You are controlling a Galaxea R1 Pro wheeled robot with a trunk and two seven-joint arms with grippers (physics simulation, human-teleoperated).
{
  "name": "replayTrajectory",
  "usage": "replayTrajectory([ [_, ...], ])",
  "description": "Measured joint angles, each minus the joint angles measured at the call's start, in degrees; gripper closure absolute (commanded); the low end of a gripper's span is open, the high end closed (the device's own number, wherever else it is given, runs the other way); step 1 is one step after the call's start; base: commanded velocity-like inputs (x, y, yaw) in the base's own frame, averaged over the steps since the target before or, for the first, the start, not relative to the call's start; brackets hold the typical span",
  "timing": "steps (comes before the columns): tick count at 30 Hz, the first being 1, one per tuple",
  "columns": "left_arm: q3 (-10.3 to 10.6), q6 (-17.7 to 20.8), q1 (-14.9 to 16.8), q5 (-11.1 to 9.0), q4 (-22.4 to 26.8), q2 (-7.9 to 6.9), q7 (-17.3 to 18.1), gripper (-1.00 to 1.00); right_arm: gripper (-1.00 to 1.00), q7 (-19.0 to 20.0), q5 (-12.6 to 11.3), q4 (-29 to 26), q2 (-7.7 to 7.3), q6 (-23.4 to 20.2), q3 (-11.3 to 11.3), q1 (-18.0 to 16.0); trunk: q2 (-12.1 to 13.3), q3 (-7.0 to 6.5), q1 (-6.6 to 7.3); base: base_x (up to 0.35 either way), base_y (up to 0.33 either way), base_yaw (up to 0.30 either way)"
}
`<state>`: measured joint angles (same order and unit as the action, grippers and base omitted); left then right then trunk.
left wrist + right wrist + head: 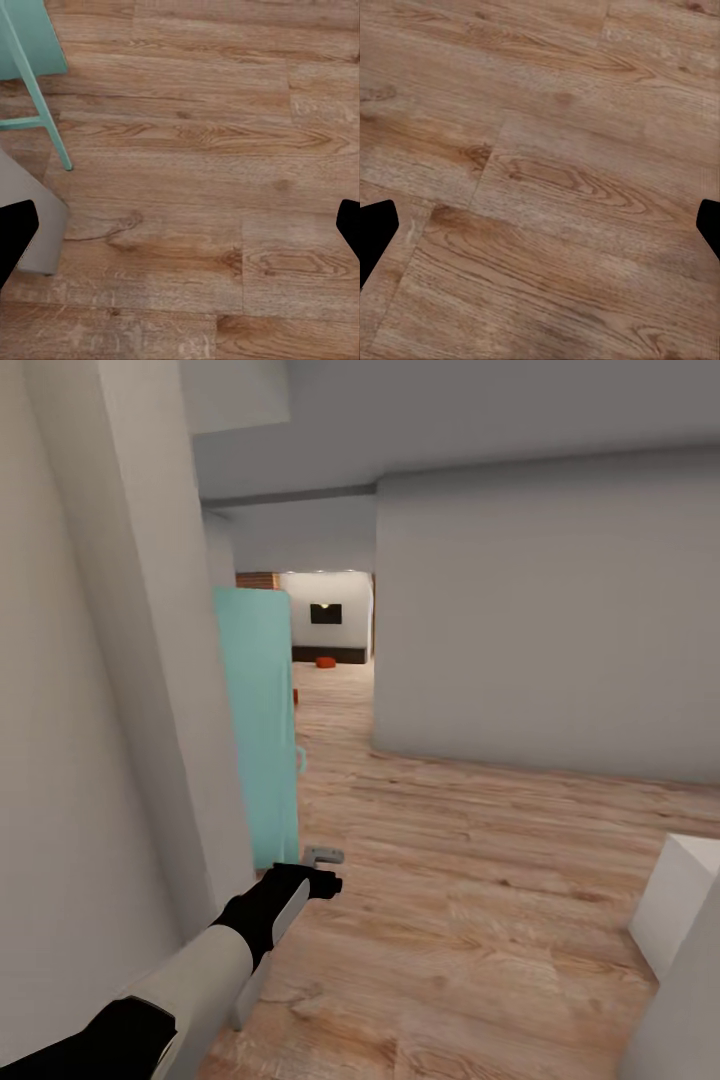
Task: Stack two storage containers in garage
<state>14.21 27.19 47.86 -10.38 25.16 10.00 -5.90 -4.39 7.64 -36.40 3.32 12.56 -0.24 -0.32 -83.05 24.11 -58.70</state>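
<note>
I am in a hallway with a light wood-plank floor [480, 880]. Far down the passage, on the floor of a room with a brick wall, lies a small orange-red thing [325, 661]. It may be one of the storage containers, but it is too small to tell. My left gripper [326, 868] hangs low over the planks beside a wall corner, open and empty. In the left wrist view its fingertips [16, 240] stand wide apart over bare wood. The right gripper [540, 232] is open too, with nothing but planks between its fingers.
A tall teal panel [262, 720] stands against the grey-white wall corner [150, 710] on my left; its teal legs [45, 112] reach the floor near my left gripper. A large white wall [540, 630] bounds the passage's right side. A white block [680, 905] sits low right.
</note>
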Motion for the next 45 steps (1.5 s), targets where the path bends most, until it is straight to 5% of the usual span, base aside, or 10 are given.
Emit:
replayTrajectory([
  [45, -0.08, -0.33, -1.23, -0.17, -4.21, 0.00, -0.01, -1.00, -1.00, -0.01, 0.02, -0.02, 0.00, 0.00, 0.00, 0.00, 0.00, 0.00, 0.00, 0.310, -0.016, 0.000],
])
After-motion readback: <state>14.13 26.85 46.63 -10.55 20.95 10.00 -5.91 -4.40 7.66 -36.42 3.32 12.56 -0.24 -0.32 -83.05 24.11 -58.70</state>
